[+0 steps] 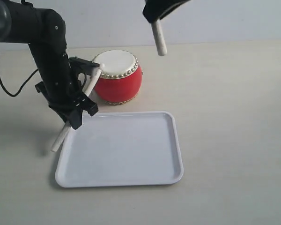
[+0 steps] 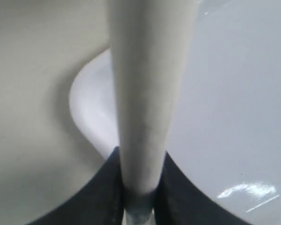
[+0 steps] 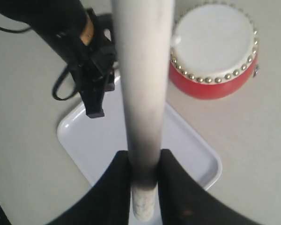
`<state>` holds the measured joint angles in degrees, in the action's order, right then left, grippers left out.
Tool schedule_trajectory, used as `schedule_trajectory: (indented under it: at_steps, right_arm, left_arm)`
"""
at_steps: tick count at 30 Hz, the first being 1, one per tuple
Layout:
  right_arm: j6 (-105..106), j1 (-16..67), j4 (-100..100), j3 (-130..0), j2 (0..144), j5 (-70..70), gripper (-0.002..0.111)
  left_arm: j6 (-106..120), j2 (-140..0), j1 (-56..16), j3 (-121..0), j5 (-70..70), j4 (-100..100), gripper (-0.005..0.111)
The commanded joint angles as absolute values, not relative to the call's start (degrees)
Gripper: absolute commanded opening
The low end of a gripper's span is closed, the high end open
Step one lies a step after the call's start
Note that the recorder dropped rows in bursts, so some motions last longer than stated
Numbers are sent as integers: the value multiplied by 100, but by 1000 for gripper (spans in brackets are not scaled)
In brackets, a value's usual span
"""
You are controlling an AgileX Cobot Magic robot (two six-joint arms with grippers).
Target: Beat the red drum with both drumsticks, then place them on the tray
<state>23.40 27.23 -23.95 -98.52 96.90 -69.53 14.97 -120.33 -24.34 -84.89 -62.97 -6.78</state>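
The red drum point(image 1: 118, 77) with its cream skin stands behind the white tray point(image 1: 122, 150). My left gripper point(image 1: 79, 113) is shut on a pale drumstick point(image 1: 61, 138), which slants over the tray's left rim. The stick's upper end lies close to the drum's left edge. In the left wrist view that drumstick point(image 2: 147, 93) runs out from the gripper point(image 2: 140, 161) over the tray's corner point(image 2: 89, 112). My right gripper point(image 1: 154, 16), high above the drum, is shut on the other drumstick point(image 1: 159, 41), which points down. The right wrist view shows this stick point(image 3: 143, 70), the drum point(image 3: 215, 47) and the tray point(image 3: 107, 140) below.
The black left arm point(image 1: 47, 56) with its cable stands left of the drum and shows in the right wrist view point(image 3: 84, 51) too. Pale tabletop point(image 1: 234, 117) surrounds the tray and drum.
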Motion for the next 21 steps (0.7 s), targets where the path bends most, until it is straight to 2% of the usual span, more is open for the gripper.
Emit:
schedule_trajectory:
  at_steps: [1, 10, 16, 21]
  right_arm:
    - [2382, 2731, -2333, -9889, 9330, -6996, 0]
    - [2391, 2731, -2186, -9340, 10527, -6721, 0]
    - [2391, 2731, -1805, -9340, 11099, -6809, 0]
    - [2539, 2731, -1766, -9352, 11099, -6879, 0]
  left_arm:
    - [1576, -12058, -2476, -8723, -6745, -707, 0]
    - [1532, -10311, -2476, -8722, -6715, -817, 0]
    - [1742, -8948, -2464, -6942, -5148, -817, 0]
    - [1923, -8283, -2464, -6028, -4124, -786, 0]
